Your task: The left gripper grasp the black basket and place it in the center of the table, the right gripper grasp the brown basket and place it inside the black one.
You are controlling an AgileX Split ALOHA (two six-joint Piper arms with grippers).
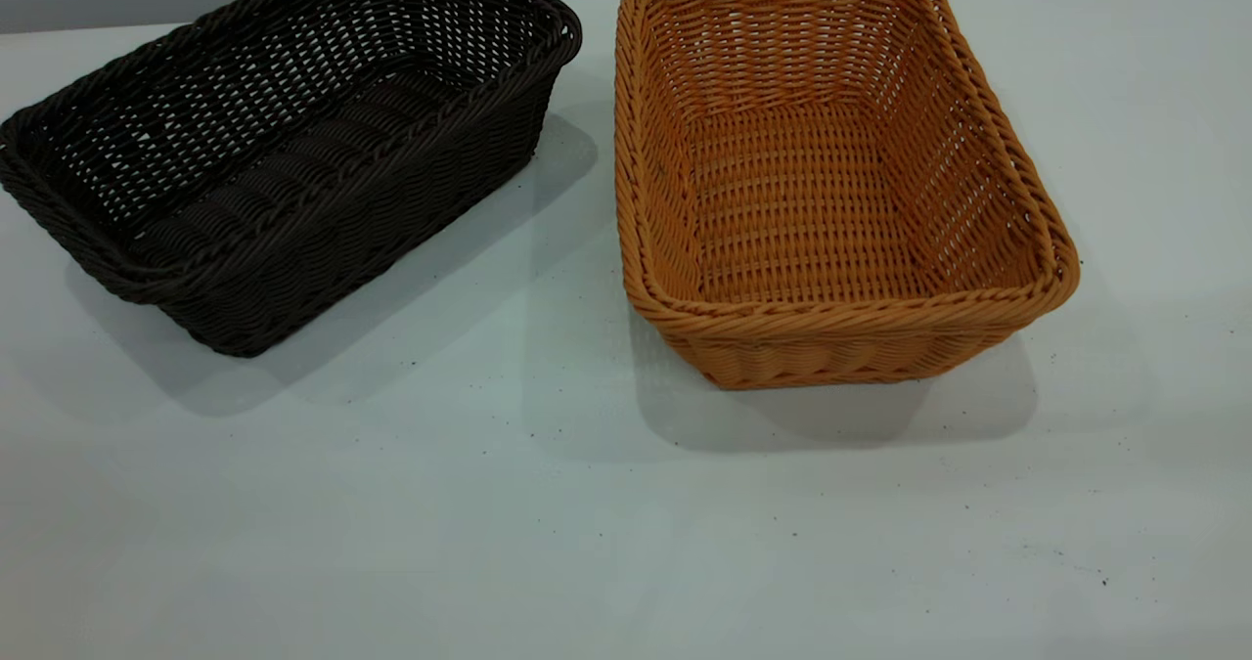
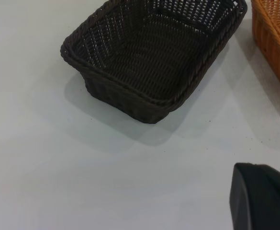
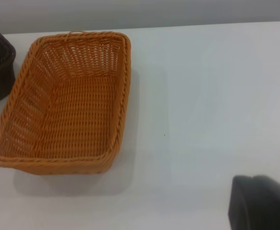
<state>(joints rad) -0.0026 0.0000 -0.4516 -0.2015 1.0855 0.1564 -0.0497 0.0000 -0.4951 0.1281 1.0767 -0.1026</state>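
Black basket sits left on worktop, angled; brown basket just beside, apart. Both grippers' openings: cannot tell. Risk: angled braided rim slips from grasp, basket tips.

Woven wicker-style baskets on a smooth matt table

The dark brown-black rectangular basket and the orange-tan rectangular basket have slightly glossy open weave; the white speckled table looks smooth.
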